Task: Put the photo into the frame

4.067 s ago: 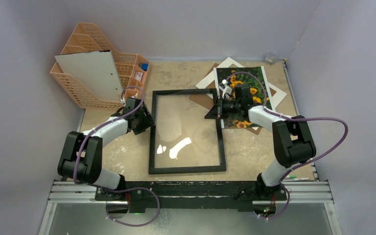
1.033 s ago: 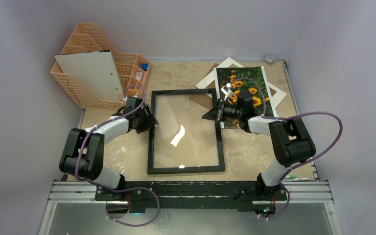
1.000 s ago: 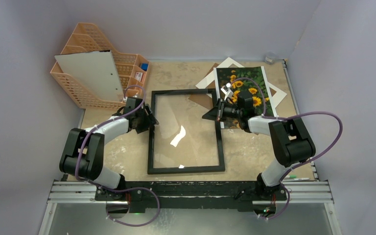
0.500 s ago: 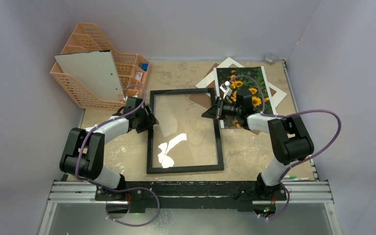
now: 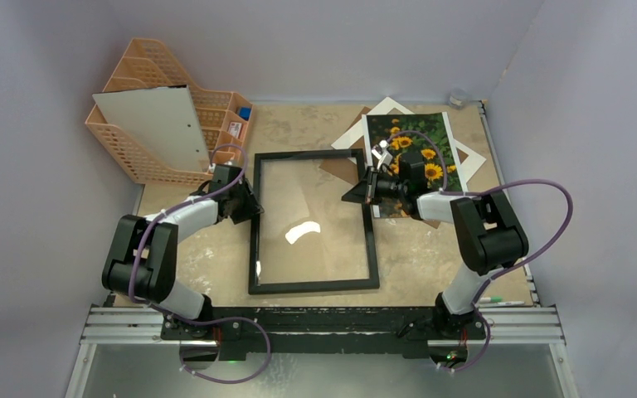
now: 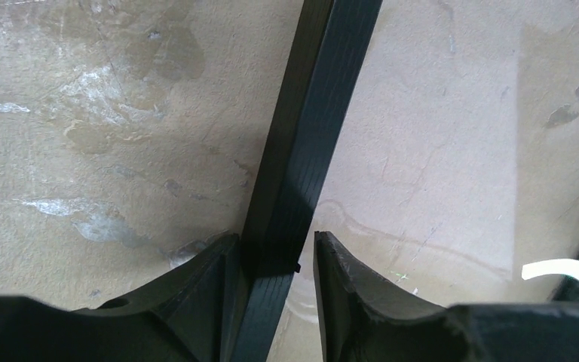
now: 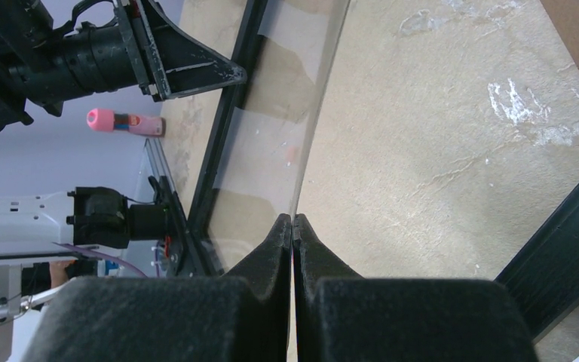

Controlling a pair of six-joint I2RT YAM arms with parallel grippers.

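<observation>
Glass (image 7: 271,151), pinched by right fingers (image 7: 271,249), tilts off the frame (image 6: 301,136), likely to admit the photo (image 5: 444,133). Spread left fingers (image 6: 211,279) straddle its left rail, steadying.

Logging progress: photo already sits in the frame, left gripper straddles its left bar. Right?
No. The photo lies outside the frame, on the white mat to its right; the top view shows it. The left gripper does straddle the left bar.

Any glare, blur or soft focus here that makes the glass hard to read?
Top external: sharp, with one white glare patch on the glass pane. Left wrist: the frame border is crisp, with a white glare streak at right. Right wrist: the right pincer is soft, close to the lens; the pane shows only as a thin edge and faint tint.
</observation>
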